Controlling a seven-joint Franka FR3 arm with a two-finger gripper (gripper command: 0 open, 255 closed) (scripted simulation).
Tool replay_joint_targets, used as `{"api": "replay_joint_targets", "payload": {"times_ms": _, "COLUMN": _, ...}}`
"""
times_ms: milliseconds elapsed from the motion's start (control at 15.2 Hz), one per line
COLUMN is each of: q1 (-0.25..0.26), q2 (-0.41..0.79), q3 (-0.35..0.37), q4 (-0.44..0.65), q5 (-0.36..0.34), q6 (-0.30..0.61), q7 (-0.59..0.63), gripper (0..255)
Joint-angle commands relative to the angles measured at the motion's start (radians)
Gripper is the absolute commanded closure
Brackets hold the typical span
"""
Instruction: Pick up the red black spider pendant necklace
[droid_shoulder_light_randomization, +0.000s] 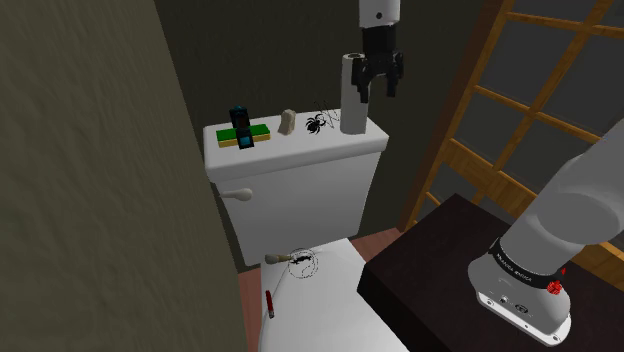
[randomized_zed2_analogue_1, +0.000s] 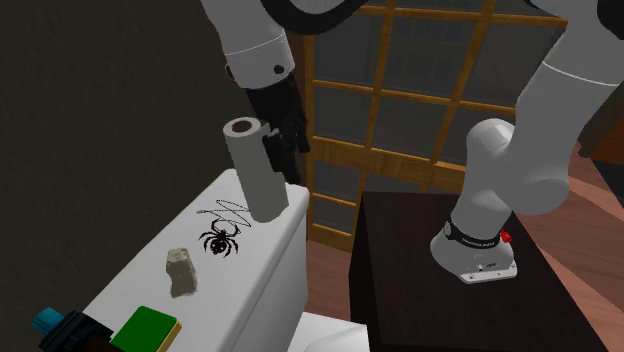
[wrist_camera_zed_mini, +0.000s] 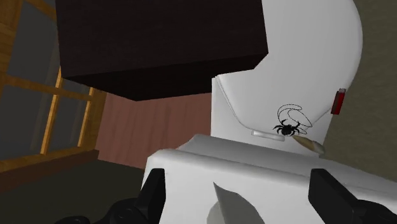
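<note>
A black spider pendant necklace (droid_shoulder_light_randomization: 317, 123) (randomized_zed2_analogue_1: 220, 240) lies on the white toilet tank lid (droid_shoulder_light_randomization: 300, 148) (randomized_zed2_analogue_1: 160, 240), its thin chain coiled beside it. Right next to it stands a grey roll (droid_shoulder_light_randomization: 352, 95) (randomized_zed2_analogue_1: 255, 170). My gripper (droid_shoulder_light_randomization: 378, 88) (randomized_zed2_analogue_1: 285, 150) hangs open above the tank's end, at the roll's top and holding nothing. A second spider necklace (droid_shoulder_light_randomization: 302, 264) (wrist_camera_zed_mini: 289, 126) lies lower down on the closed toilet seat lid (droid_shoulder_light_randomization: 330, 300) (wrist_camera_zed_mini: 299, 63). In the wrist view my gripper (wrist_camera_zed_mini: 242, 203) has its fingers (wrist_camera_zed_mini: 153, 191) wide apart over the tank's edge.
The tank lid also carries a beige lump (droid_shoulder_light_randomization: 288, 122) (randomized_zed2_analogue_1: 182, 270) and a green-yellow block (droid_shoulder_light_randomization: 243, 137) (randomized_zed2_analogue_1: 145, 328) with a black-blue item on top. A small red stick (droid_shoulder_light_randomization: 270, 303) (wrist_camera_zed_mini: 341, 102) lies on the seat lid. The dark stand (droid_shoulder_light_randomization: 440, 270) sits close beside the toilet; a wooden lattice window (randomized_zed2_analogue_1: 420, 100) stands behind.
</note>
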Motion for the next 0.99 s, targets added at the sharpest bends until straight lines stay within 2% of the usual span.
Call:
{"api": "replay_joint_targets", "payload": {"times_ms": 0, "q1": 0.006, "q2": 0.089, "q3": 0.011, "q4": 0.083, "q5": 0.010, "q6": -0.005, "q7": 0.031, "gripper": 0}}
{"api": "replay_joint_targets", "payload": {"times_ms": 264, "q1": 0.019, "q2": 0.267, "q3": 0.023, "q4": 0.277, "q5": 0.021, "q6": -0.037, "q7": 0.084, "gripper": 0}}
{"api": "replay_joint_targets", "payload": {"times_ms": 594, "q1": 0.043, "q2": 0.503, "q3": 0.032, "q4": 0.572, "q5": 0.029, "q6": -0.112, "q7": 0.149, "gripper": 0}}
{"api": "replay_joint_targets", "payload": {"times_ms": 924, "q1": 0.042, "q2": 0.499, "q3": 0.030, "q4": 0.499, "q5": 0.028, "q6": -0.044, "q7": 0.139, "gripper": 0}}
